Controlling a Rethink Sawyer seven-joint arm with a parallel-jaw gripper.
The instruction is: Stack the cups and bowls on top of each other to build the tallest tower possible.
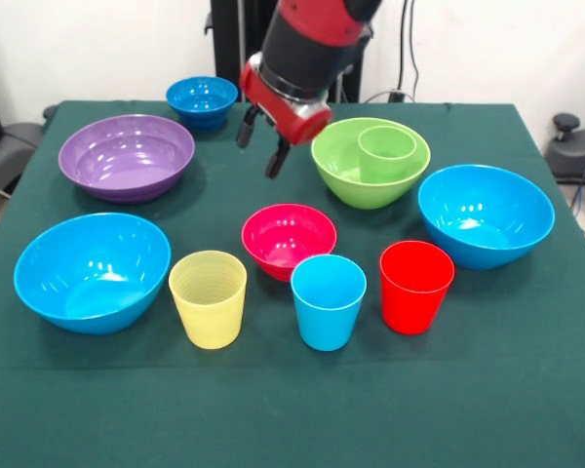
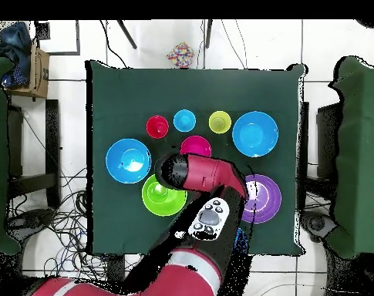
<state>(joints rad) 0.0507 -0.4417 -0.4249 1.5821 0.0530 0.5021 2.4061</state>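
Gripper (image 1: 260, 146): hangs empty above the cloth, its two dark fingers spread apart, poised between the purple bowl (image 1: 127, 156) on the left and the lime-green bowl (image 1: 370, 161) on the right, with the pink-red bowl (image 1: 289, 240) nearer the camera.

Tower, so far: lime-green bowl, upright, with the green cup (image 1: 387, 151) standing inside it — nothing else added.

Loose stock on the green tablecloth (image 1: 292, 409), all upright and apart from one another:
- Small dark blue bowl (image 1: 202, 101), far left.
- Two large light blue bowls, near left (image 1: 92, 271) and right (image 1: 486, 214).
- Near row of cups: pale yellow (image 1: 208, 298), light blue (image 1: 328, 301), red (image 1: 415, 286).

Handling, as judged: glossy thin plastic — light, stiff, not fragile, but slick, so prone to sliding in the fingers or skating on each other. Best hold is probably across a rim wall, one finger inside and one outside. Cups tip easily if nudged.
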